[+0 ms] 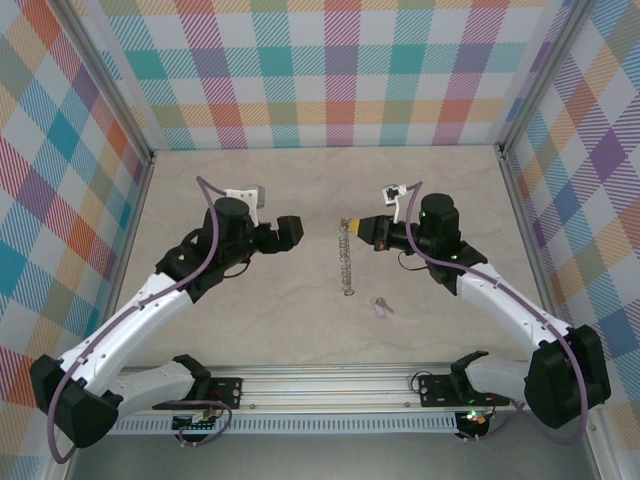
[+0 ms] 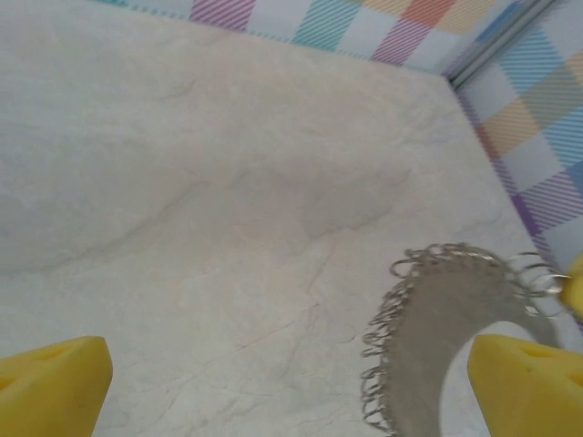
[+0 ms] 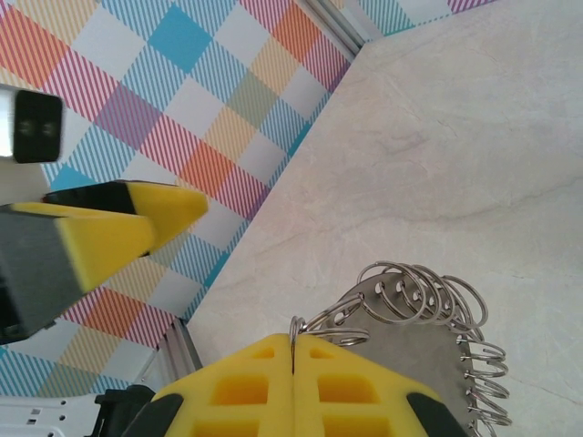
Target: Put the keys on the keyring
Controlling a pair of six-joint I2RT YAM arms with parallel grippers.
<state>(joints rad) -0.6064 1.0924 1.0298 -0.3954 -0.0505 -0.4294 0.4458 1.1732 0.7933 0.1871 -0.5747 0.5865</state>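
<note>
Keyring (image 1: pixel 347 258) standing on edge, long axis near-to-far, far end pinched by right hand (image 1: pixel 354 228)

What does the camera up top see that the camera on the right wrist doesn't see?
Top camera: the tiny lilac key lying on the table, apart from the ring.
Right wrist camera: up close, the right fingers are shut and pinch a wire loop on the edge of the keyring.
Both: the keyring held by the right gripper, the open left gripper nearby, and the checked walls.
</note>
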